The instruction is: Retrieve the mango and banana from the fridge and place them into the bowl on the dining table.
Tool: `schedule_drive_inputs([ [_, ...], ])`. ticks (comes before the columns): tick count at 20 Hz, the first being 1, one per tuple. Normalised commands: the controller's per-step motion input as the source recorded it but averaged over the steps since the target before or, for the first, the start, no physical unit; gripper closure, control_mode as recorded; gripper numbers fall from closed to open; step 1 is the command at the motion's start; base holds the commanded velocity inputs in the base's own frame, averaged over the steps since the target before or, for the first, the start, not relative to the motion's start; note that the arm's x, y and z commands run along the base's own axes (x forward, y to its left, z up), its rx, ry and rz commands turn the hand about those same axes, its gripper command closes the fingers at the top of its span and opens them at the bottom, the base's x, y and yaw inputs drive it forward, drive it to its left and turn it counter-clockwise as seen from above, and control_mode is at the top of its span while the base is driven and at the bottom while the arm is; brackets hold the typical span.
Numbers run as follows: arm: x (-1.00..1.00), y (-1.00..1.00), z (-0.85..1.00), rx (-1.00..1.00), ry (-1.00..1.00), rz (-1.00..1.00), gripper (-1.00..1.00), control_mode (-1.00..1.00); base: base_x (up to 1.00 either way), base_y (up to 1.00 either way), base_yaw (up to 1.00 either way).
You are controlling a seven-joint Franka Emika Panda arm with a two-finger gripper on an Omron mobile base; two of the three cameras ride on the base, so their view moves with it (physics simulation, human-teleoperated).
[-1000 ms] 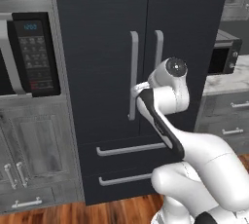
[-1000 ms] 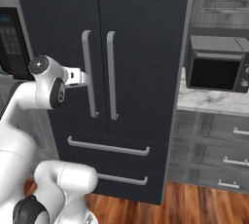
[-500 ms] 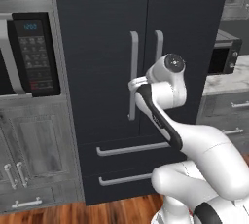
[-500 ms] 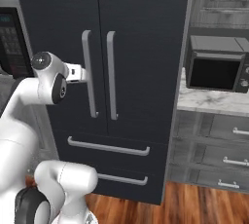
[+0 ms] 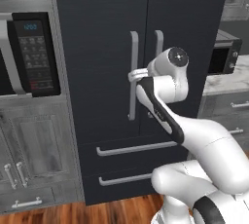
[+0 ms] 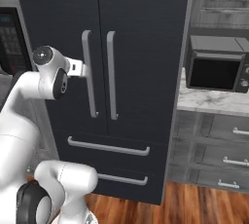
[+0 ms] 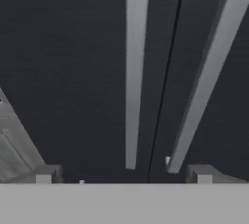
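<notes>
I found the fridge (image 5: pixel 112 47) closed, both upper doors shut and both lower drawers pushed in. Its two long silver handles stood upright side by side at the door seam: the left handle (image 5: pixel 133 74) and the right handle (image 5: pixel 158 43).

In the left base view, the gripper (image 5: pixel 134 76) was at the left handle, about halfway up the bar, with the white hand reaching in from the right. From the right base view the gripper (image 6: pixel 83 68) met the same left handle (image 6: pixel 88 72) at roughly mid-height; I could not tell from either base view whether the fingers touched the bar or merely stood beside it.

In the hand view, the two fingertips (image 7: pixel 46 173) rose far apart at the bottom corners, so I recorded the jaws as fully spread and holding nothing. The left handle (image 7: pixel 134 72) ran between them, near the centre, and its lower end stopped just above the tips. The right handle (image 7: pixel 206 72) slanted along the right side, above the right tip. The door seam (image 7: pixel 168 72) ran as a thin dark line between the two bars.

A built-in microwave (image 5: pixel 26 55) sat in the grey cabinets left of the fridge. A second microwave (image 6: pixel 216 65) stood on the counter (image 6: pixel 214 101) to the right.
</notes>
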Motion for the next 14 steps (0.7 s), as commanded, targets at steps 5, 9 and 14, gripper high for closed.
schedule_drive_inputs([
  [5, 0.31, -0.05, 0.0, 0.0, -0.21, 0.0, -1.0, -1.0, 0.0, 0.0, 0.0],
  [9, 0.34, -0.09, 0.0, 0.0, -0.12, 0.0, -1.0, -1.0, 0.0, 0.0, 0.0],
  [14, 0.52, -0.03, 0.0, 0.0, 0.0, 0.0, -1.0, -1.0, 0.0, 0.0, 0.0],
])
